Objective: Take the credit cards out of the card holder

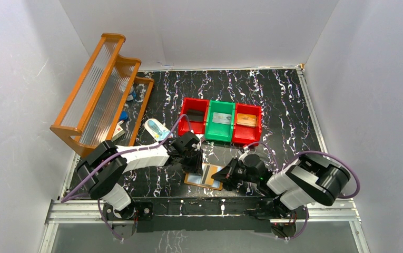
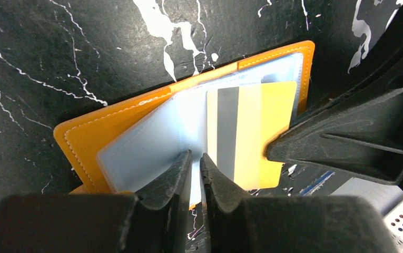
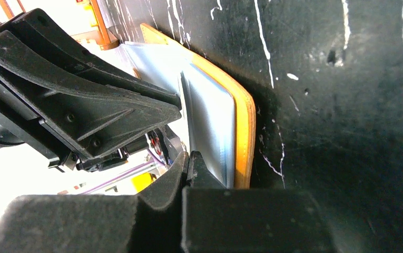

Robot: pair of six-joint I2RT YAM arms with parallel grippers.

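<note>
The orange card holder [image 1: 205, 178] lies open on the black marbled table between my two grippers. In the left wrist view its orange cover [image 2: 94, 137] carries a clear sleeve [image 2: 151, 142]. A yellow credit card [image 2: 275, 105] with a grey stripe sits in the sleeve. My left gripper [image 2: 195, 157] [image 1: 195, 162] is closed to a thin slit on the sleeve's edge. My right gripper [image 3: 188, 156] [image 1: 222, 174] is shut beside the sleeve [image 3: 209, 126] and the orange edge [image 3: 244, 132]. One of its fingers [image 2: 346, 137] covers the card's right edge. The card's thin edge shows between its fingers.
Behind the holder stand a red bin [image 1: 194, 113], a green bin [image 1: 220, 126] and a second red bin [image 1: 247, 132], the last two with flat cards inside. An orange wooden rack [image 1: 101, 89] leans at the left, with a pale oval item [image 1: 156, 128] beside it. White walls enclose the table.
</note>
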